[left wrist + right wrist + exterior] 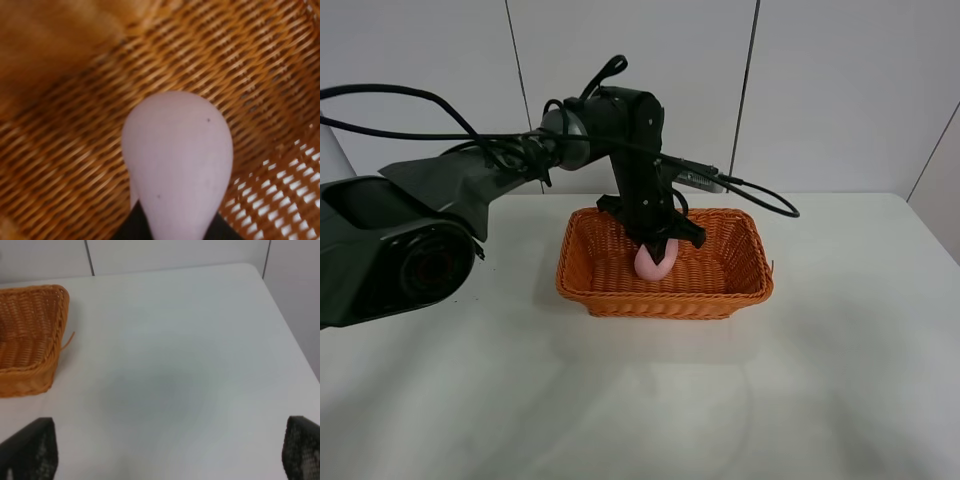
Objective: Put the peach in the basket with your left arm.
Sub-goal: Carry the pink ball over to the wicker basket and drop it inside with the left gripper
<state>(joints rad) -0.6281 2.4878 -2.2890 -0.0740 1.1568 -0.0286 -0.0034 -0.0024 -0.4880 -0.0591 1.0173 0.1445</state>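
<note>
Item 1: small pale pink rounded peach (653, 264) (177, 160). You will find it at the centre of the high frame, inside the walls of item 2. Contact with the woven floor cannot be told.
Item 2: rectangular orange woven wicker basket (660, 300) (65, 150) (35, 340), mid-frame on the white tabletop (840, 390) (175, 365).
Item 3: black jointed left arm (620, 120), reaching in from the upper left. Its left jaws are closed on the peach.
Item 4: right jaws, spread wide at the lower corners of your right wrist view, holding nothing.
</note>
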